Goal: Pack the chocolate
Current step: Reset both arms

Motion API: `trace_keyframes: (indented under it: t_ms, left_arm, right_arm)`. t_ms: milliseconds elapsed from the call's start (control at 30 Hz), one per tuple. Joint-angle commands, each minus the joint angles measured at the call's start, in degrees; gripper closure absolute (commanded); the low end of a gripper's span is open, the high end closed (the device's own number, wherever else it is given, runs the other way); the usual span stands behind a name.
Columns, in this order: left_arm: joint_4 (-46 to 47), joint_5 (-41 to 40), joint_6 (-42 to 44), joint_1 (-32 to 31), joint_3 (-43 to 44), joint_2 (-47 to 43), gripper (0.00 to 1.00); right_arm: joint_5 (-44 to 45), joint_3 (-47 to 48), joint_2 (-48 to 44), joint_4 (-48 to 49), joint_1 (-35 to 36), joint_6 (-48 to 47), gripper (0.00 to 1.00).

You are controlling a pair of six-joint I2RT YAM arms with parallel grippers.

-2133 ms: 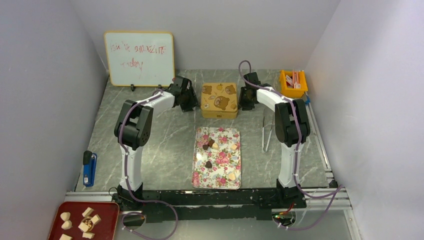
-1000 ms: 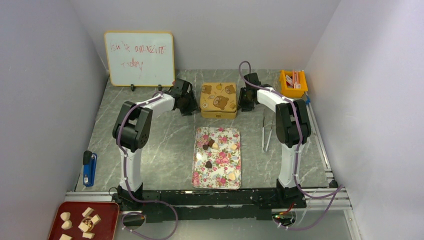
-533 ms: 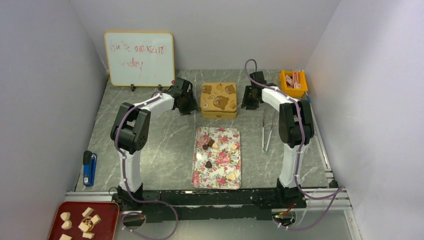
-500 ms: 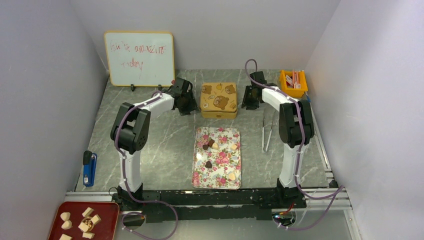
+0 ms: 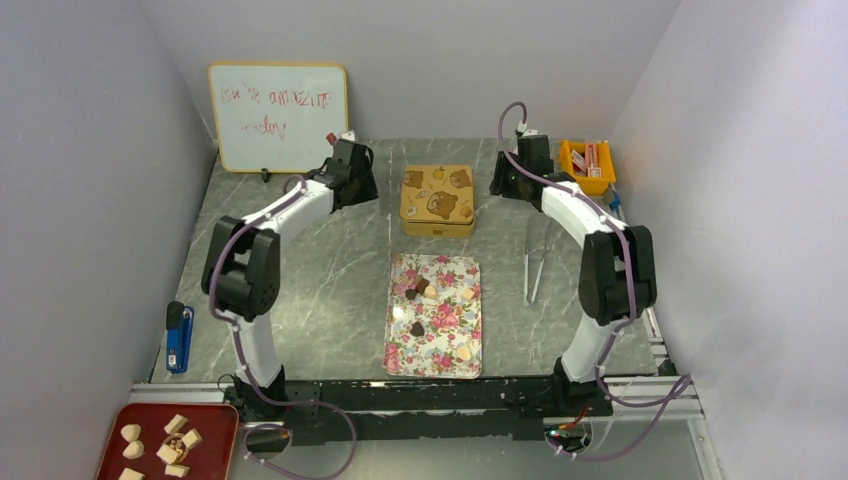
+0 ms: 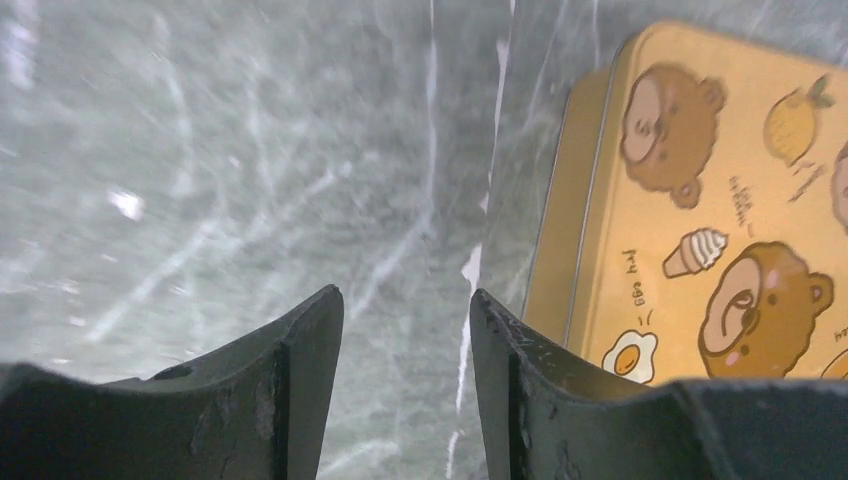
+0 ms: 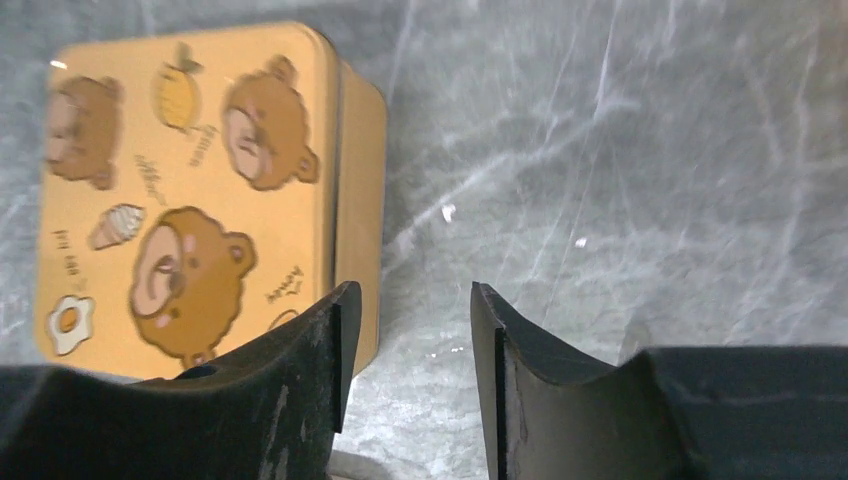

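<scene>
Though marble-grey, table (image 5: 320,270) amid lilac walls (image 5: 420,70)

A whiteboard (image 5: 279,117) with red scribbles stood at the far left of the grey marbled surface (image 5: 300,290). An orange bin (image 5: 588,165) sat at the far right, metal tweezers (image 5: 533,265) nearer. A blue tool (image 5: 179,338) lay at the left edge. Near left, a red tray (image 5: 215,420) held pale beige chunks (image 5: 175,440).

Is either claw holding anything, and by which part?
Nothing is held. The left claw and right claw are both open over the table, one on each side of the bear tin.
</scene>
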Motion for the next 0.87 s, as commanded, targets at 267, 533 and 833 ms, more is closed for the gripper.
trace_keyframes:
  t_ms: [267,533,833]
  left_arm:
    - [50.89,-18.07,29.94,-2.25,-32.57,-22.60,0.43]
    - [49.51,-18.52,29.69,-2.22,-34.81,-23.27,0.43]
    - [49.01,-18.21,29.09,-2.22,-34.47,-22.36,0.43]
  right_arm:
    - [7.74,-11.90,-11.50,15.72,-0.02,-8.21,0.39]
    - [13.19,-17.13,-16.19,19.03,-0.03,-7.21,0.23]
    - [15.59,-16.67,-15.90,18.17,-0.02,-6.04,0.20]
